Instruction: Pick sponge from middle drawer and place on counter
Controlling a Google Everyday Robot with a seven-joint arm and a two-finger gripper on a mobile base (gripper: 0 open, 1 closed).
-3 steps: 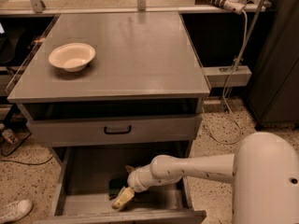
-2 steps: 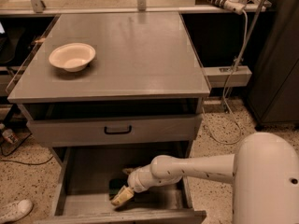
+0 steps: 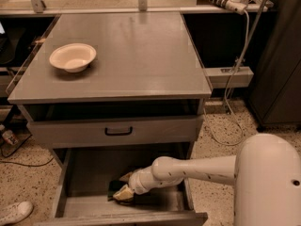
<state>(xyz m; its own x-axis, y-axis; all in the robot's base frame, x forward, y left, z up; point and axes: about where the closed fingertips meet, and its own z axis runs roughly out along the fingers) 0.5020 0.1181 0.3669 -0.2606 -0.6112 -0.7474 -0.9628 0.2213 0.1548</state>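
Note:
The middle drawer (image 3: 66, 182) is pulled open at the bottom of the cabinet. My gripper (image 3: 124, 190) reaches down into it from the right, at the drawer's front middle. The sponge (image 3: 116, 186) lies on the drawer floor right at the gripper's tip. Its dark green face shows, and the rest is hidden by the gripper. The grey counter (image 3: 141, 51) is the cabinet's flat top, above the drawers.
A cream bowl (image 3: 72, 57) sits on the counter's left side. A shallower drawer with a black handle (image 3: 118, 131) stands slightly open above the middle drawer. A white shoe (image 3: 14, 212) lies on the floor at the lower left. Cables (image 3: 235, 65) hang at the right.
The gripper stays at the sponge in the drawer and has partly closed. Nothing else has moved.

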